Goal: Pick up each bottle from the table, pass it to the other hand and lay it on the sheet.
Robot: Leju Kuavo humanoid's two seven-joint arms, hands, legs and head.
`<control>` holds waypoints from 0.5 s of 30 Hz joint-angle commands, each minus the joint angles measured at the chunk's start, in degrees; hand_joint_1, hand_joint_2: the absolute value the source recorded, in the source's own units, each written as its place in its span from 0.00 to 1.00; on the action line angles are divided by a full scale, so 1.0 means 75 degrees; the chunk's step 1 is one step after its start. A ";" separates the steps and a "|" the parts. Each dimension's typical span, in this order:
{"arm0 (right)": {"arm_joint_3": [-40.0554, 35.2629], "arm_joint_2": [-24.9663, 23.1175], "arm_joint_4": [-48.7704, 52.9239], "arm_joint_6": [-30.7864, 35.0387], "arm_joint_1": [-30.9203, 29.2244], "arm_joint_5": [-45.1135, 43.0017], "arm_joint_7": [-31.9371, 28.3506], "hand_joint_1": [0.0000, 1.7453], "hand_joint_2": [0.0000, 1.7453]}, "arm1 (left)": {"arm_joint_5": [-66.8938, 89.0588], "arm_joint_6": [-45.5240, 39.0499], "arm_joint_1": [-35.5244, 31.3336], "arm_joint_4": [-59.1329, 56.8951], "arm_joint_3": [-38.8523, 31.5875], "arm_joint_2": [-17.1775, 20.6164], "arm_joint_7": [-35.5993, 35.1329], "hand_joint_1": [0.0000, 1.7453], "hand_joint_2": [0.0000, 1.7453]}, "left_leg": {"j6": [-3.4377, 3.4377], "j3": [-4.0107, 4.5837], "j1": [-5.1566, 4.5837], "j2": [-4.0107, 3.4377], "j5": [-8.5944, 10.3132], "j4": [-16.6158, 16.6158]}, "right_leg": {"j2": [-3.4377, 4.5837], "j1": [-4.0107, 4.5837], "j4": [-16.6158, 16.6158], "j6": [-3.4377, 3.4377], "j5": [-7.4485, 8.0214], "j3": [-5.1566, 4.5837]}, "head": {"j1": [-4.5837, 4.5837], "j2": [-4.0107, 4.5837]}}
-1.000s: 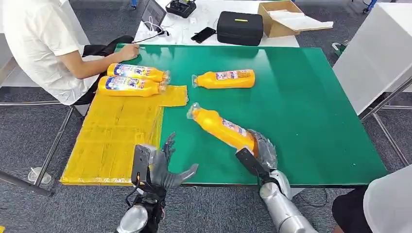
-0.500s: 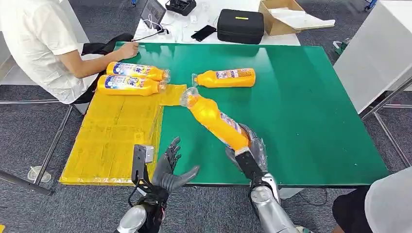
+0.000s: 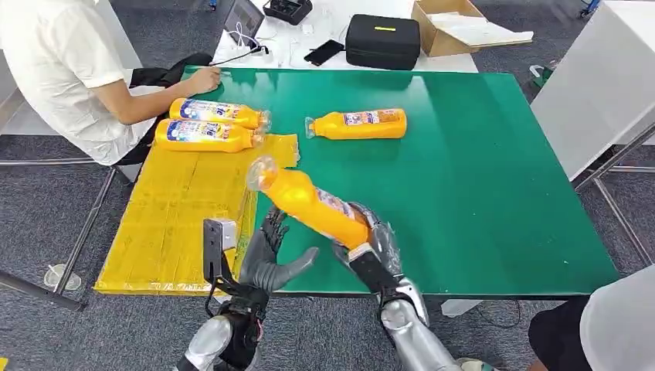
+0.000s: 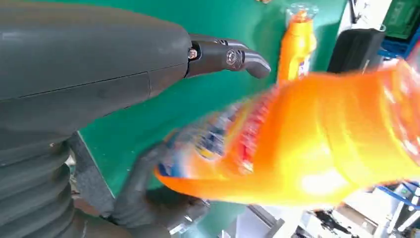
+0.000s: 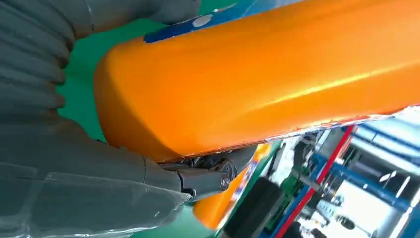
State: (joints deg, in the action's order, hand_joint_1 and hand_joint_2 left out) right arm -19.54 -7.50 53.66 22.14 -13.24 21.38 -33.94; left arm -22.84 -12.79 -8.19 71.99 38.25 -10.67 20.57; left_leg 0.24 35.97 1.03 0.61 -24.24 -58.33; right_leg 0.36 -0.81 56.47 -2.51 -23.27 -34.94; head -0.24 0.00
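Observation:
My right hand (image 3: pixel 369 241) grips the base of an orange bottle (image 3: pixel 309 202), lifted off the green table (image 3: pixel 479 170) and tilted with its clear cap toward the yellow sheet (image 3: pixel 178 212). In the right wrist view the orange bottle (image 5: pixel 267 69) lies across my right hand (image 5: pixel 99 163). My left hand (image 3: pixel 266 259) hangs open just beside the bottle, fingers spread, not touching it. The left wrist view shows the held bottle (image 4: pixel 307 134), blurred, beside my left hand (image 4: pixel 89 74). Two bottles (image 3: pixel 218 114) (image 3: pixel 207 136) lie on the sheet's far end. Another bottle (image 3: pixel 357 124) lies on the table.
A person (image 3: pixel 69 69) sits at the far left corner, one hand (image 3: pixel 202 79) on the table edge. A black case (image 3: pixel 381 44), a phone (image 3: pixel 323 54) and a cardboard box (image 3: pixel 448 27) lie on the white table behind. Someone else's clothing (image 3: pixel 610 325) is at the bottom right.
My right hand has carried the bottle up and leftward, from the table's front edge to beside my left hand. The left hand rose a little and stays open.

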 commanded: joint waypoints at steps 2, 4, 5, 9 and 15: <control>-0.0367 -0.0041 -0.0566 -0.0028 -0.0265 -0.0006 -0.0029 1.00 1.00 | -0.0058 0.0018 -0.0278 -0.0058 0.0161 0.0131 -0.0002 0.00 1.00 | 0.0005 -0.0026 -0.0001 -0.0011 -0.0007 0.0003 | 0.0001 0.0002 -0.0002 0.0011 -0.0005 0.0023 | 0.0003 0.0000; -0.0480 -0.0019 -0.0580 -0.0051 -0.0273 0.0064 -0.0091 1.00 1.00 | -0.0137 0.0022 -0.0277 -0.0056 0.0131 0.0112 0.0015 0.00 1.00 | 0.0006 -0.0029 -0.0001 -0.0011 -0.0008 0.0002 | 0.0001 0.0003 -0.0003 0.0012 -0.0005 0.0027 | 0.0000 0.0000; -0.0573 -0.0076 -0.0587 -0.0008 -0.0246 0.0101 -0.0159 1.00 1.00 | -0.0285 0.0018 -0.0299 -0.0082 0.0063 0.0057 -0.0018 0.00 1.00 | 0.0007 -0.0036 -0.0004 -0.0013 -0.0010 0.0002 | 0.0001 0.0000 -0.0001 0.0014 -0.0008 0.0033 | 0.0003 0.0000; -0.0865 -0.0282 -0.0530 0.0031 -0.0179 0.0079 -0.0272 1.00 1.00 | -0.0670 -0.0064 -0.0425 -0.0242 -0.0074 -0.0054 -0.0151 0.00 1.00 | 0.0002 -0.0018 0.0002 -0.0009 -0.0005 0.0001 | 0.0001 0.0005 -0.0001 0.0012 -0.0003 0.0017 | 0.0000 0.0000; -0.1255 -0.0286 -0.0612 0.0024 -0.0321 -0.0147 -0.0393 1.00 1.00 | -0.1231 0.0173 -0.0524 -0.0066 0.0014 -0.0045 -0.0058 0.00 1.00 | 0.0006 -0.0041 0.0000 -0.0013 -0.0012 0.0003 | -0.0002 0.0005 -0.0001 0.0019 -0.0011 0.0036 | 0.0000 0.0000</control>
State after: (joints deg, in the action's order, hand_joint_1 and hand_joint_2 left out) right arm -24.43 -9.40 52.61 22.40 -13.22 21.71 -36.11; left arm -28.90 -12.85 -9.25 72.46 37.94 -11.45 20.04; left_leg 0.23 35.98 1.03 0.61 -24.23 -58.33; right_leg 0.36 -0.80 56.47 -2.51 -23.27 -34.96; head -0.24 0.00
